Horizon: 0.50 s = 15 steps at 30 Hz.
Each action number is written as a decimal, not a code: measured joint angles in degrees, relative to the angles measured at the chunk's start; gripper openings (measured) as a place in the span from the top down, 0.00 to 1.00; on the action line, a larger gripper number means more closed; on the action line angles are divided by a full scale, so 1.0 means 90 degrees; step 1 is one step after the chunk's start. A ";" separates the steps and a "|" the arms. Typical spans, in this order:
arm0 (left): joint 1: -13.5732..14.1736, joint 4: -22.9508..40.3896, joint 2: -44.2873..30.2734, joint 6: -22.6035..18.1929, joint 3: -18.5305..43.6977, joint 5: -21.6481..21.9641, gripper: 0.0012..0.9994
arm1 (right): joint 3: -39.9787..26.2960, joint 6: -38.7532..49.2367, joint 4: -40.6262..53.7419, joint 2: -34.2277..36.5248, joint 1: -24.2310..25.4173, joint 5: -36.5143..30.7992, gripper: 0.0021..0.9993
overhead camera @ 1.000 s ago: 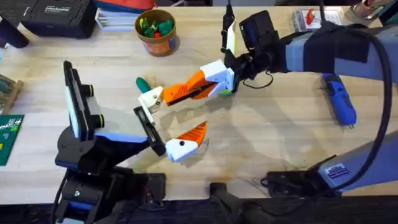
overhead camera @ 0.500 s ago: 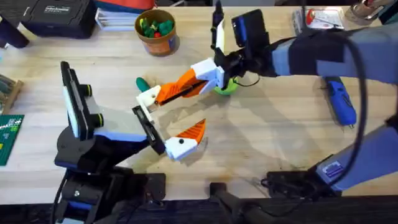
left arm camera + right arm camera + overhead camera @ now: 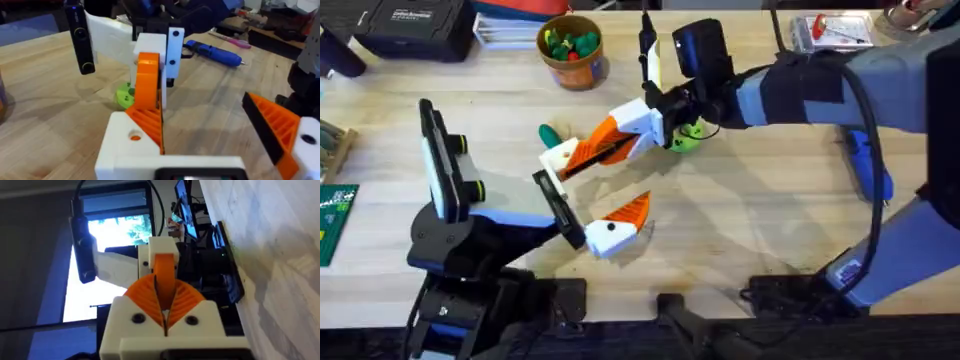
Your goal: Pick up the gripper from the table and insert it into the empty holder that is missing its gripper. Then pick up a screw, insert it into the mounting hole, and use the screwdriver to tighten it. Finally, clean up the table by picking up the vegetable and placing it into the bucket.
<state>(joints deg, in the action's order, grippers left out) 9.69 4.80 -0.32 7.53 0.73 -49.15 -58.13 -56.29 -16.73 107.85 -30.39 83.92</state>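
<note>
Overhead: the right gripper (image 3: 623, 133), reaching across the table (image 3: 770, 240), has its fingers clamped on the loose gripper finger (image 3: 582, 150), a white-and-orange part. Within the last second the arm swung toward 9 o'clock and the part now lies steeper. Its white foot stayed against the empty holder (image 3: 548, 185) on the left gripper (image 3: 590, 190). That gripper's own orange finger sits well apart at 5 o'clock, so its jaws stand wide. The swing uncovered more of the lime disc (image 3: 686, 138) with the mounting hole. The vegetable (image 3: 549, 133) lies just at 11 o'clock of the foot. The bucket (image 3: 570, 50) is at 12 o'clock and the screwdriver (image 3: 872, 170) far at 3 o'clock, half under the arm.

Left wrist: the part's white base (image 3: 131, 150) sits on the rail, the right gripper (image 3: 150, 82) pinching its tip. The disc (image 3: 124, 95) and screwdriver (image 3: 215, 52) lie beyond.

Right wrist: pads (image 3: 145, 292) closed on the orange rib.

Judgement: insertion under way, seating unconfirmed. Screw not yet begun.
</note>
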 joint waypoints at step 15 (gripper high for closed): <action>-0.0022 -0.0007 0.0001 0.0022 0.0000 0.0102 0.01 | -0.0032 -0.0131 0.0002 0.0000 -0.0043 -0.0196 0.86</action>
<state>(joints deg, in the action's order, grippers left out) 9.50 4.73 -0.31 7.73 0.73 -48.23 -58.41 -57.47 -16.71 107.85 -30.78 82.16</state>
